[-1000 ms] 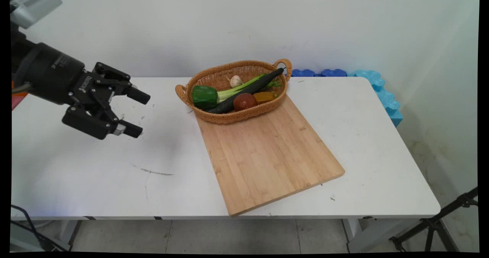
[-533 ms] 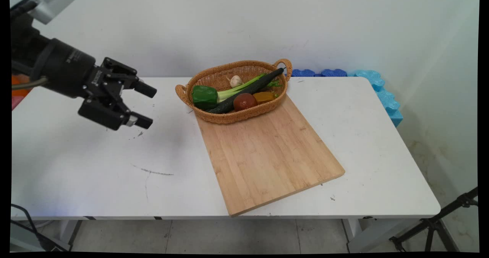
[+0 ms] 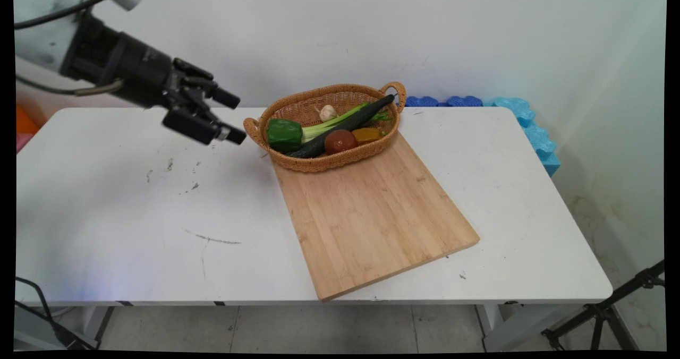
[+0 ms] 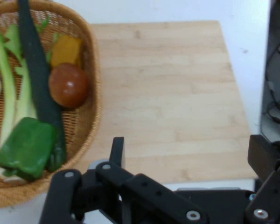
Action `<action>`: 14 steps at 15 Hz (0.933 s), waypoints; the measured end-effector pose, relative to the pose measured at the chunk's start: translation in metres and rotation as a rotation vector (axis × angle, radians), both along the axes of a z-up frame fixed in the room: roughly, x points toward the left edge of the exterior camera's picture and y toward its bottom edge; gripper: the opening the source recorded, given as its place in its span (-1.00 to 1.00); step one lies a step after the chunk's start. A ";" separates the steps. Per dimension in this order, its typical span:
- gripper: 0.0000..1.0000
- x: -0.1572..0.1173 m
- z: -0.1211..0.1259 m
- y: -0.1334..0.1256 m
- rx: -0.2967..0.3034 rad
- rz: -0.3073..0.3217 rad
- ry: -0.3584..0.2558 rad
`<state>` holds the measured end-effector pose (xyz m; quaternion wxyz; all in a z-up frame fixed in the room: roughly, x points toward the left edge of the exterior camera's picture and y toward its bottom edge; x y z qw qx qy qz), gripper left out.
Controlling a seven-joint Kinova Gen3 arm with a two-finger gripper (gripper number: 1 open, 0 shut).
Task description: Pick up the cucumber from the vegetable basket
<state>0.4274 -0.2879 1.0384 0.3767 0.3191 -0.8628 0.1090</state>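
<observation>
Gripper (image 3: 232, 119), fingers spread and holding nothing, hangs just left of the wicker basket (image 3: 340, 163). The basket sits on the cutting board's (image 3: 372, 215) far end, holding green pepper (image 3: 283, 134), cucumber (image 3: 345, 125), tomato (image 3: 340, 141); garlic (image 3: 328, 112) partly hidden.

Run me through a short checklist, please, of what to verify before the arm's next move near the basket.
1. Gripper open, holding nothing: ok.
2. Gripper clear of the basket handle: ok; its lower finger is well above handle height.
3. Green pepper, cucumber, tomato and garlic all inside the basket: ok.
4. Cutting board bare: ok.
5. Basket's near side resting on the board's far end: ok.
</observation>
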 end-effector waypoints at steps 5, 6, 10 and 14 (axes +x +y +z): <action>1.00 -0.012 -0.003 -0.042 -0.017 0.090 -0.027; 1.00 -0.014 -0.003 -0.051 -0.021 0.109 -0.033; 1.00 -0.020 -0.007 -0.083 -0.037 0.171 -0.058; 1.00 -0.026 -0.012 -0.109 -0.049 0.216 -0.080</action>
